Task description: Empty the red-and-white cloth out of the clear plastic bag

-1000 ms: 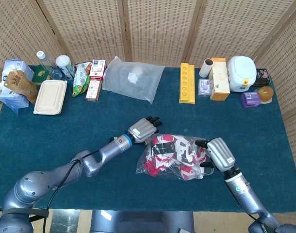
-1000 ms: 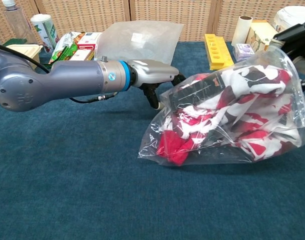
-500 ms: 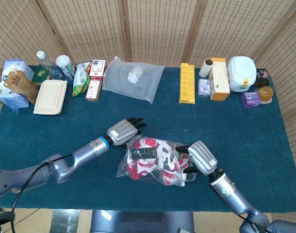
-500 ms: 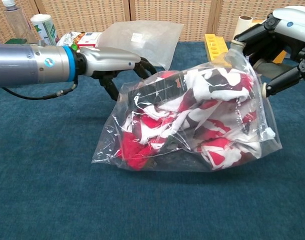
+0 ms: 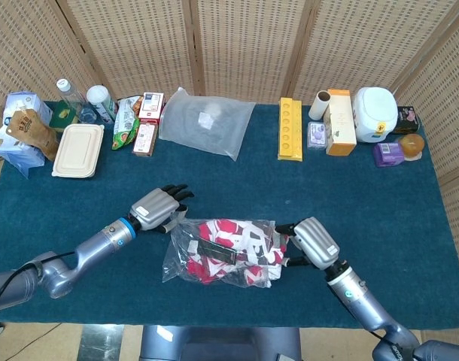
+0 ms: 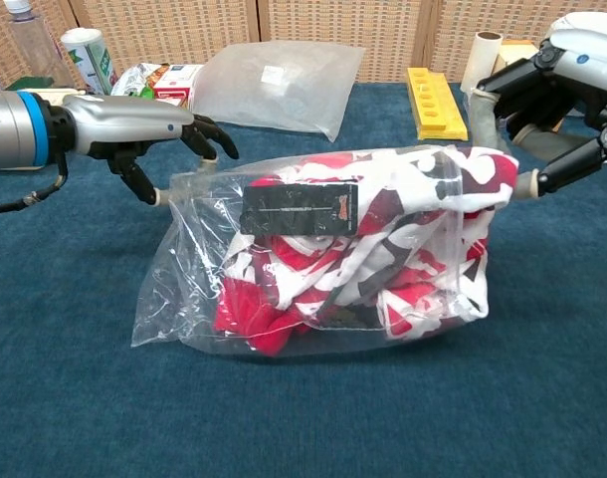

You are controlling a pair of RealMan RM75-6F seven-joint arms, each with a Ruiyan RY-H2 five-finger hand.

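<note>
Clear plastic bag (image 6: 313, 259), stuffed with the red-and-white cloth (image 6: 383, 254), near the middle of the tabletop (image 5: 86, 188) towards its near edge, stretched sideways between the two robot hands. Black label card (image 6: 299, 207) pressed flat against the near wall of the bag, in front of the cloth.

Left robot hand (image 6: 159, 124) at the bag's upper left corner, fingertips (image 6: 156, 196) pinching the plastic edge there, other fingers spread and curled over it. Right robot hand (image 6: 562, 85) at the upper right corner, fingers closed on the cloth sticking out at that end. Bottom of the bag resting on the tabletop, top edge pulled taut and higher at the right grip.

Likely purpose of the two-corner hold: keeping the bag back while the cloth is pulled out of its open end. Opening faces the right hand. Cloth partly out of the bag, so emptying begun.

Far side of the tabletop lined with unrelated goods: a second flat plastic bag (image 5: 207, 120), a yellow tray (image 5: 290, 128), a beige lidded container (image 5: 78, 150), well apart from the work.
</note>
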